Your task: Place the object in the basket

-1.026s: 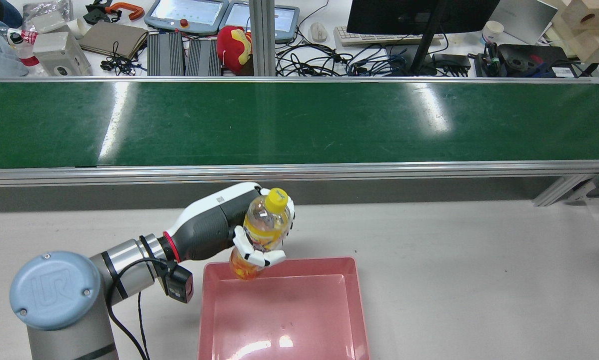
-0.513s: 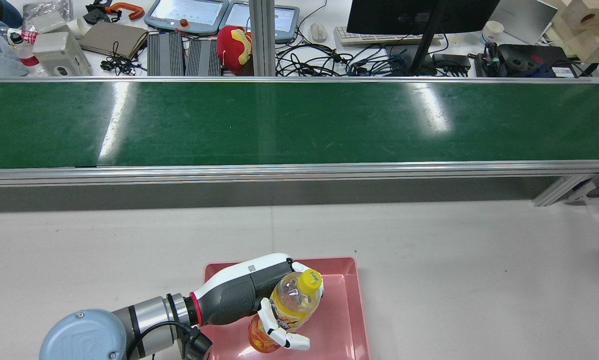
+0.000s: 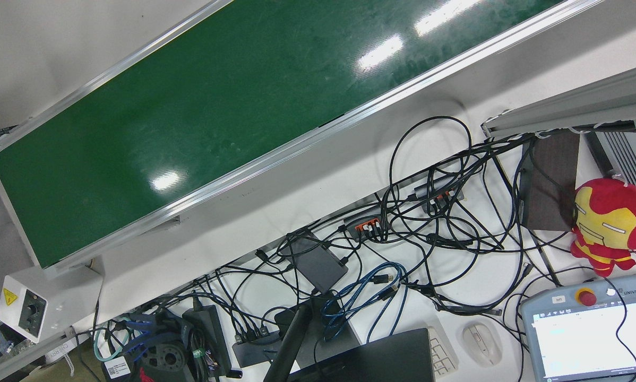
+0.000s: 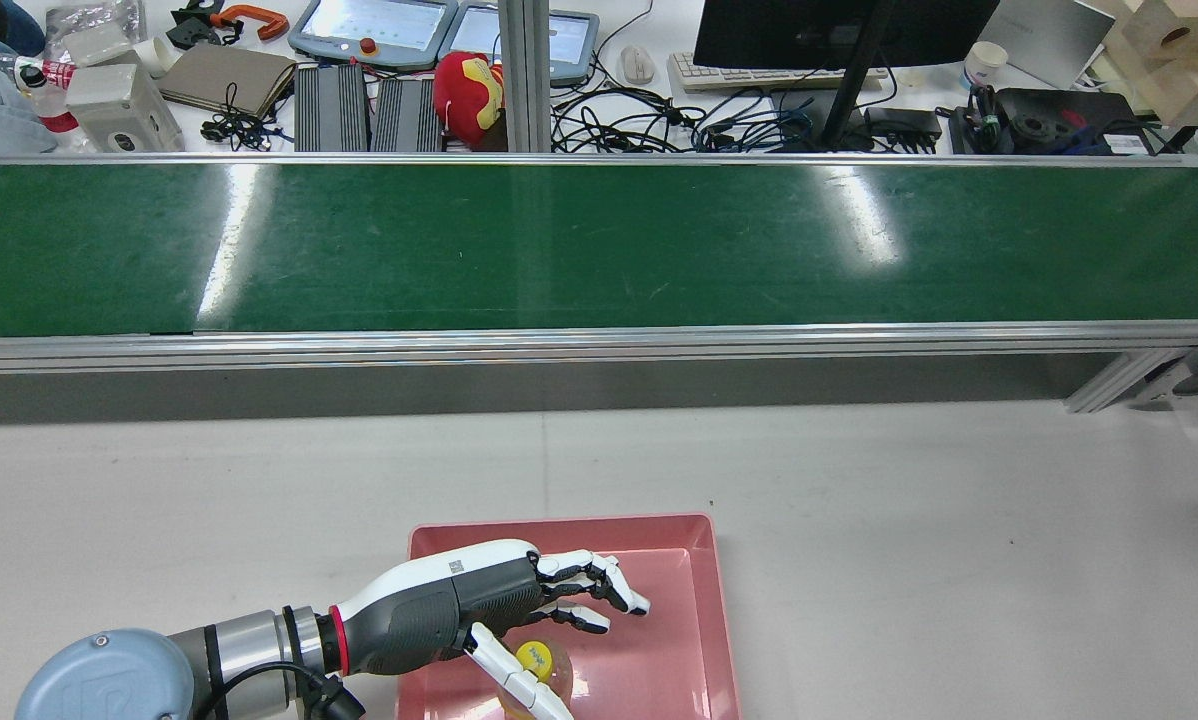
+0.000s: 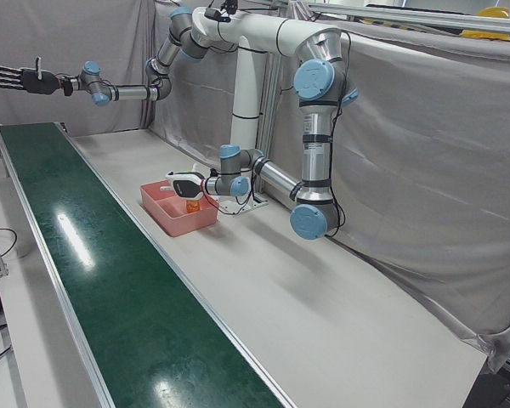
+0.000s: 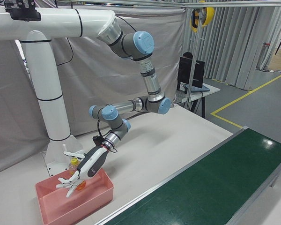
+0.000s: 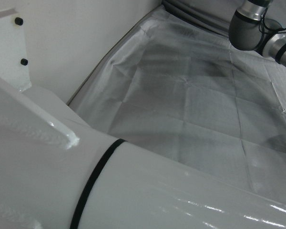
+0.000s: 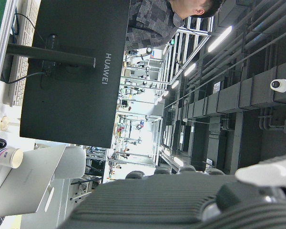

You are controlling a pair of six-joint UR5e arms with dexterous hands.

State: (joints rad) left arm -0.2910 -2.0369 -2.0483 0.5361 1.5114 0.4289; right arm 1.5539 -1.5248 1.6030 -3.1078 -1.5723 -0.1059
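Left hand: the white-and-grey robot hand (image 4: pixel 519 610) hangs over the shallow pink plastic basket (image 4: pixel 694 600), fingers (image 4: pixel 599 585) spread, grasping nothing.
Object: the small clear bottle of orange drink with a yellow cap (image 4: pixel 537 660) sits inside the basket, just under the palm; whether a finger touches it, I cannot tell.
Right hand: the dark robot hand (image 5: pixel 17 78) is raised far off beyond the green conveyor belt (image 4: pixel 599 245), fingers splayed, empty.
Step in hand: release and withdrawal, by my judgement.
Doing it well: lift straight up with fingers wide, clearing the cap before swinging away, so the bottle is not knocked over.
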